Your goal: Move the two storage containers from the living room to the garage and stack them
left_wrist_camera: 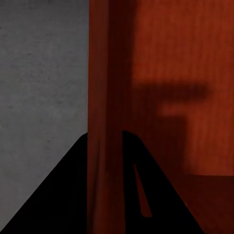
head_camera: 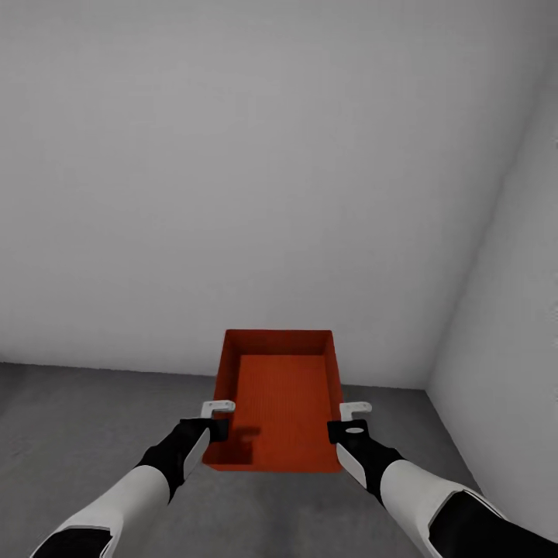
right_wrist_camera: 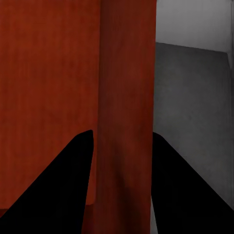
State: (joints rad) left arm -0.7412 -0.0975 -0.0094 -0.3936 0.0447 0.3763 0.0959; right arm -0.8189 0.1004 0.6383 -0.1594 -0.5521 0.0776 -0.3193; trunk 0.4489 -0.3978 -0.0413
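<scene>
One orange-red storage container (head_camera: pixel 283 403) is in front of me in the garage, open side up and with nothing in it, over the grey concrete floor (head_camera: pixel 77 418). My left gripper (head_camera: pixel 215 422) is shut on its left wall, and my right gripper (head_camera: pixel 350 422) is shut on its right wall. The left wrist view has the black fingers of the left gripper (left_wrist_camera: pixel 105 141) astride the wall of the container (left_wrist_camera: pixel 185 73). In the right wrist view the right gripper (right_wrist_camera: pixel 122 141) straddles the other wall of the container (right_wrist_camera: pixel 48 73). Whether the container touches the floor I cannot tell.
A plain white wall (head_camera: pixel 232 194) stands straight ahead, just beyond the container. A second white wall (head_camera: pixel 511 310) closes the right side, and the two meet in a corner (head_camera: pixel 426 384). Grey floor stretches away to the left.
</scene>
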